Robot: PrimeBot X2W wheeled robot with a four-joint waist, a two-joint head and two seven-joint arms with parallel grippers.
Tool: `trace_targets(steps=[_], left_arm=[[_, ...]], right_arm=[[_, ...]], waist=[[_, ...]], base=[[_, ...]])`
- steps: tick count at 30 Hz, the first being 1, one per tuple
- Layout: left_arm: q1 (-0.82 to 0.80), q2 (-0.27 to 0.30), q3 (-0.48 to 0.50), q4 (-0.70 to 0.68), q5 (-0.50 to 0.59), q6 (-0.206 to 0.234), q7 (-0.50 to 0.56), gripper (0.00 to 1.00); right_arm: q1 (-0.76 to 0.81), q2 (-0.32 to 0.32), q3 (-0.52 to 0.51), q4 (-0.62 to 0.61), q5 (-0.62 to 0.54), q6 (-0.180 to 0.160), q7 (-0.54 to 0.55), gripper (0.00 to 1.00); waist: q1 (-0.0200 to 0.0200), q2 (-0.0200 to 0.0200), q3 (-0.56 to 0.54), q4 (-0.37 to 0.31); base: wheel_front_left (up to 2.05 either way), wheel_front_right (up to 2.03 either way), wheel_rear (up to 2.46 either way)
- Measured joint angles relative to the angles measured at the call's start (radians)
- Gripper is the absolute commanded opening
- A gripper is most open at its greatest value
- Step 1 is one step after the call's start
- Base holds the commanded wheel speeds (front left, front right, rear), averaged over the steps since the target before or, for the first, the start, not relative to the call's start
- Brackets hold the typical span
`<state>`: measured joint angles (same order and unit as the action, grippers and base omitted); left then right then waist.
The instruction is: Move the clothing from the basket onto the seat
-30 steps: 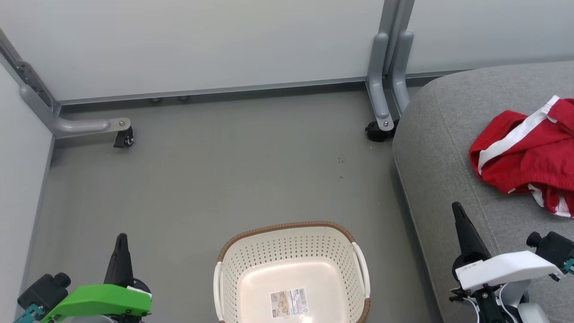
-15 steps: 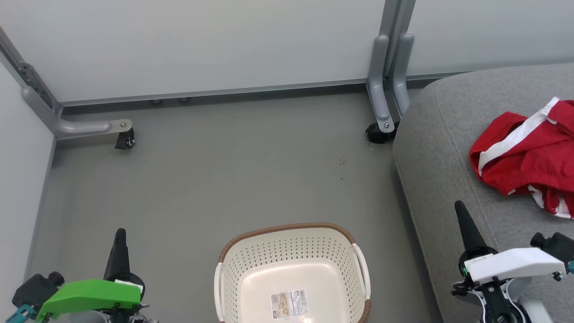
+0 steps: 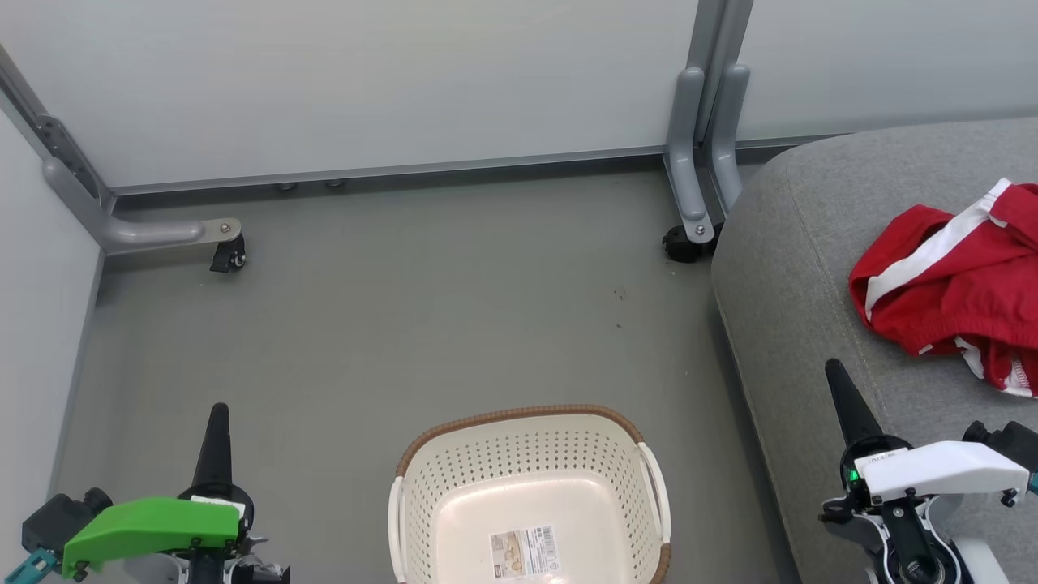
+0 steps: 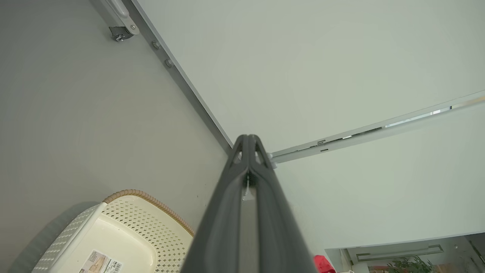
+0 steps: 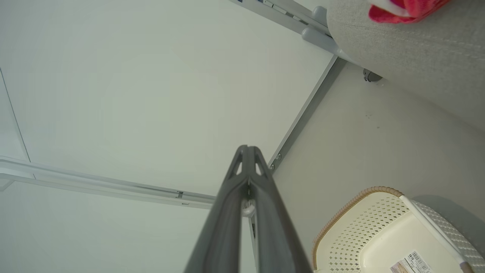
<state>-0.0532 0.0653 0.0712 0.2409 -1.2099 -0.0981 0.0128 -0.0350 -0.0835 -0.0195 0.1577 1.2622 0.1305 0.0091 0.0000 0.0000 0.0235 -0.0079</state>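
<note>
Left hand (image 3: 217, 410), right hand (image 3: 834, 375) shifted slightly — shut; clothing (image 3: 945, 284) on seat (image 3: 791, 268).

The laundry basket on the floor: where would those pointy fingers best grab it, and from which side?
Probably a white side handle, coming down from above: the basket stands upright and open-topped, and each handle is a thin bar along the rim, slim enough to pinch.

One basket (image 3: 519, 413) on the floor, with two white handles (image 3: 395, 527) (image 3: 655, 491) and one paper label (image 3: 524, 551) inside. One seat (image 3: 803, 268), bearing one red heap of clothing (image 3: 949, 284) at its right edge; the number of garments cannot be told. Two castors (image 3: 227, 258) (image 3: 683, 243) by the floor's far edge. Two grippers: left gripper (image 3: 219, 418), right gripper (image 3: 835, 377)
</note>
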Motion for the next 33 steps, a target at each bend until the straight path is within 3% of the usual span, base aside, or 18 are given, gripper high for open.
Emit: trace_targets(steps=[33], left_arm=[[-0.031, -0.011, 0.029, 0.003, -0.278, -0.022, 0.071, 0.0]], right_arm=[[-0.044, 0.001, -0.035, 0.059, 0.266, 0.0, 0.047, 0.0]], waist=[[0.0, 0.0, -0.013, 0.005]], base=[[0.0, 0.0, 0.0]])
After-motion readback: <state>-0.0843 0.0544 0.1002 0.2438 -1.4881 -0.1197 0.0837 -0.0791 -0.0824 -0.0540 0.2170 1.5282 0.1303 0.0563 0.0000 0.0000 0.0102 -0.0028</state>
